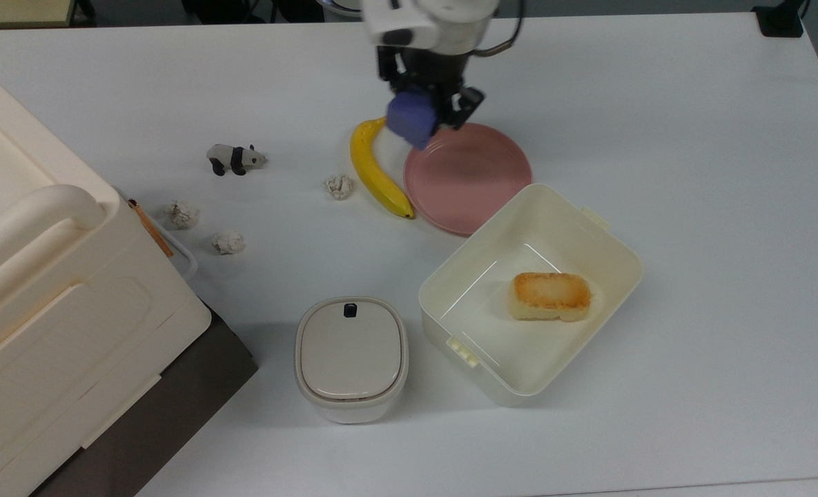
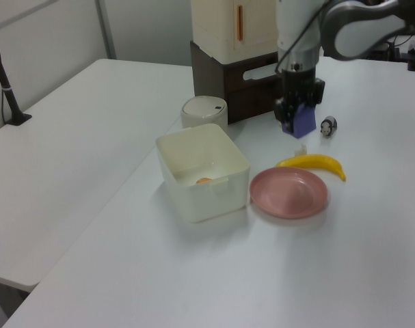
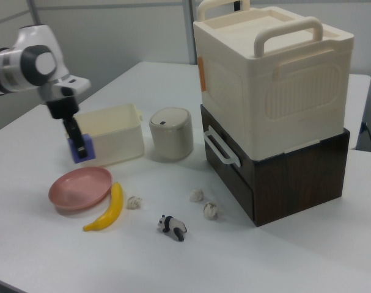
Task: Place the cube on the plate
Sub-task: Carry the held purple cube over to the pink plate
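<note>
1. The claw (image 1: 428,116) is clamped on the cube (image 1: 411,119), holding it in the air above the table (image 1: 692,138), clear of everything lying there.
2. In the right view the cube (image 3: 81,149) hangs above the far edge of the plate (image 3: 80,187), not touching it; in the top view it overlaps the plate's rim (image 1: 512,148) on the top view's left, next to the banana (image 1: 375,171).
3. The height looks chosen so the cube passes over the banana on its way; the claw is about to open at about this height, without lowering the cube first.
4. The plate is bare, so any spot inside its rim would serve.
5. Counted: one cube, one plate, one banana, one open box (image 1: 616,245) with one bread piece (image 1: 551,295), one lidded pot (image 1: 351,355), one toy panda (image 1: 235,159), three crumpled paper balls (image 1: 339,186).
</note>
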`<state>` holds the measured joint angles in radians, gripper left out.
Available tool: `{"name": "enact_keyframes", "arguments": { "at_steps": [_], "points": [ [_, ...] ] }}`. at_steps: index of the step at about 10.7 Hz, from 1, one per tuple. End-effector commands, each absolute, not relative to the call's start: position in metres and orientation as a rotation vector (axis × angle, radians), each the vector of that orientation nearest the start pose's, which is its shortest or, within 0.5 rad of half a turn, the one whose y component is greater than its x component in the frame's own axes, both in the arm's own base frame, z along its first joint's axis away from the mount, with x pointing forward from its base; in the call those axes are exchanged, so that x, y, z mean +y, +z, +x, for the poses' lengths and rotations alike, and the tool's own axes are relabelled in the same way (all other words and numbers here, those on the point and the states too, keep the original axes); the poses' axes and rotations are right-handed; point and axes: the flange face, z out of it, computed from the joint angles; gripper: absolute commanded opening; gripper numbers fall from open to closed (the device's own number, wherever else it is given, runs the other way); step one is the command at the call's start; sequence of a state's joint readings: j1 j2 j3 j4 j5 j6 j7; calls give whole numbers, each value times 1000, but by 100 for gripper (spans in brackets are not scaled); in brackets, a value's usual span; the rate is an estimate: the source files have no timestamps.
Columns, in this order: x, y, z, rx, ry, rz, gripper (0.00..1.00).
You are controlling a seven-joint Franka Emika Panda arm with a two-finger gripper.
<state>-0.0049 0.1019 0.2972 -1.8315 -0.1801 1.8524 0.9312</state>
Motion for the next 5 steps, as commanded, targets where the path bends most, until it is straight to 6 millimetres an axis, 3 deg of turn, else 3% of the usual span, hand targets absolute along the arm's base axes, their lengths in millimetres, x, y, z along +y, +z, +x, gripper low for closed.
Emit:
{"name": "enact_keyframes", "arguments": {
  "at_steps": [1,3,5],
  "points": [
    [199,456,525,834,20,-3247,55],
    [201,455,519,870,69,-3267,100],
    [201,456,521,874,63,-3262,100]
  ]
}}
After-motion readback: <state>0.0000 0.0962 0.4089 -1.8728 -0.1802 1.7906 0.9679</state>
